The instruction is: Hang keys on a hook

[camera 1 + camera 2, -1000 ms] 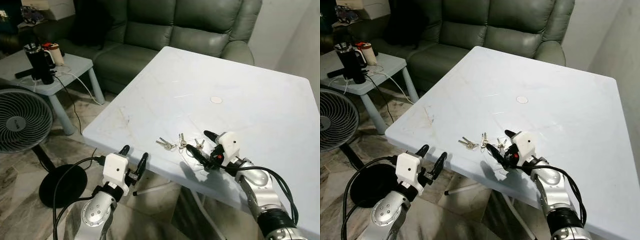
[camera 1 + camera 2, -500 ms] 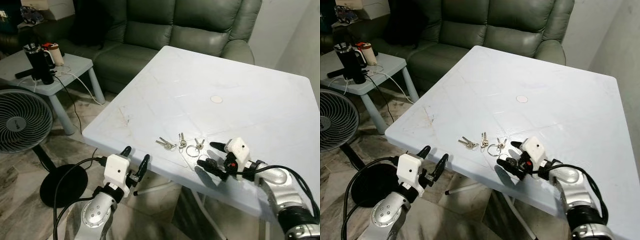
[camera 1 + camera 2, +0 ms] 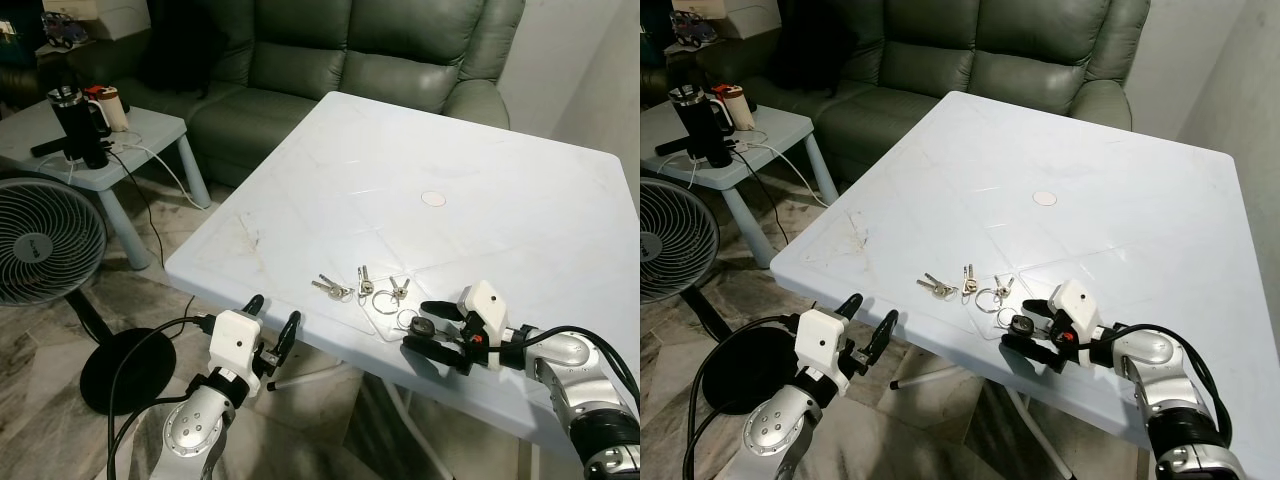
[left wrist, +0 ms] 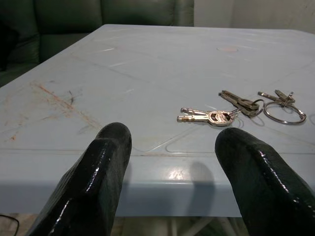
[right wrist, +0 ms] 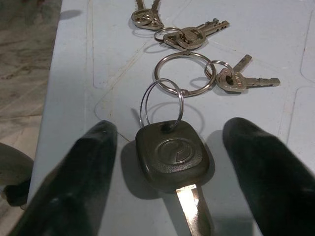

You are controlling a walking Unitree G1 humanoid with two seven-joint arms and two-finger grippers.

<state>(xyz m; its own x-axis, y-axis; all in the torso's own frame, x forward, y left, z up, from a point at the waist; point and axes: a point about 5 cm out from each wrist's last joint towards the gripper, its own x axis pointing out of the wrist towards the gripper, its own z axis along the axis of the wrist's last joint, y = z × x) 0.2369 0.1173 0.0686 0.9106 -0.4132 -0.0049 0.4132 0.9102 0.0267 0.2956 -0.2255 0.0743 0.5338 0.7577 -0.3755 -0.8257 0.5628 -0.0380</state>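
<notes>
Behind the white tabletop stands a green sofa, with a floor fan off to the robot's left. Near the tabletop's front edge lies the bunch of keys, its black-headed car key flat between the spread fingers of the right tool, which grips nothing. The left tool, also open, is held just in front of the edge. Closing now could pinch only the smooth head and slide the bunch off the edge; no hook is visible.
</notes>
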